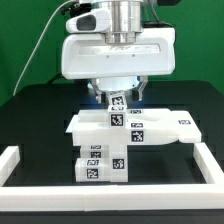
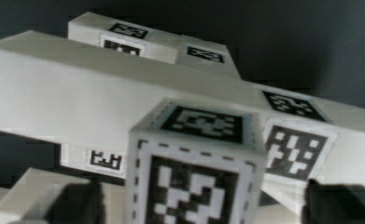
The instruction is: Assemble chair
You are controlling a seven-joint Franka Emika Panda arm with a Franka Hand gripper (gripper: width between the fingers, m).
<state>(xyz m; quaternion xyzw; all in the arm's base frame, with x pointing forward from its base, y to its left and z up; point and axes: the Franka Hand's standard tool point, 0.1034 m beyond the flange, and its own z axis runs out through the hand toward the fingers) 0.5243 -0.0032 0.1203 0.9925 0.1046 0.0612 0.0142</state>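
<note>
The chair (image 1: 118, 135), a blocky stack of matte-white tagged pieces with a wide flat panel across notched blocks, stood on the black table (image 1: 30, 115) just inside the low white border rail (image 1: 25, 158) and directly under the robot arm (image 1: 112, 50). The exterior view showed the gripper's fingers below the arm's housing, open either side of a small tagged block. The wrist view showed a tagged upright block (image 2: 197, 165) close before the panel, with dark finger tips (image 2: 54, 200) apart either side of it, apparently not clamping.
</note>
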